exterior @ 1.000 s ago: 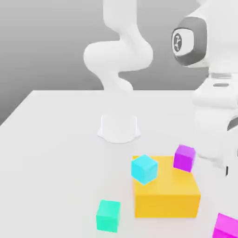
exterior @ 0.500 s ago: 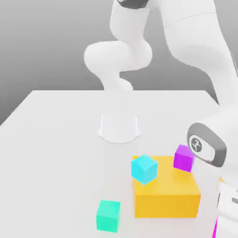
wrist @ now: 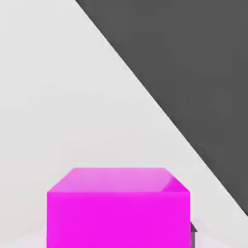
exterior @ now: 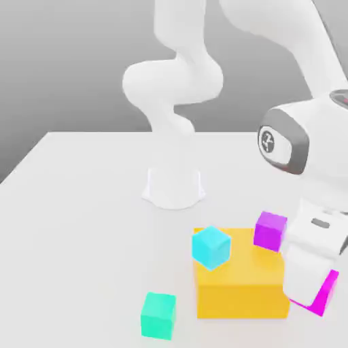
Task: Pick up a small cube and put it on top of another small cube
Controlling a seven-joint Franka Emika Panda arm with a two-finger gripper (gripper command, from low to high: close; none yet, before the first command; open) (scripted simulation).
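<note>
I am running a white robot arm over a pale grey tabletop. Over the last second the hand swung down on the exterior view's right, closed, and has since come up a little. The gripper now pinches the small bright magenta-pink cube, its fingers drawn in tight against the cube's sides. In the exterior view the cube peeks out tilted beside the white hand, just off the right side of the large orange block. The hand view has the same cube close up, with table beyond it. I judge the pick done and the carry about to start.

Three other small cubes are possible targets: a violet-purple one at the orange block's back corner, a sky-blue one at its front left, and a teal-green one alone on the table, well apart from the hand.

Much is hidden. The hand covers most of the held cube in the exterior view, so I cannot tell how far it clears the table. The fingers themselves are barely visible.
</note>
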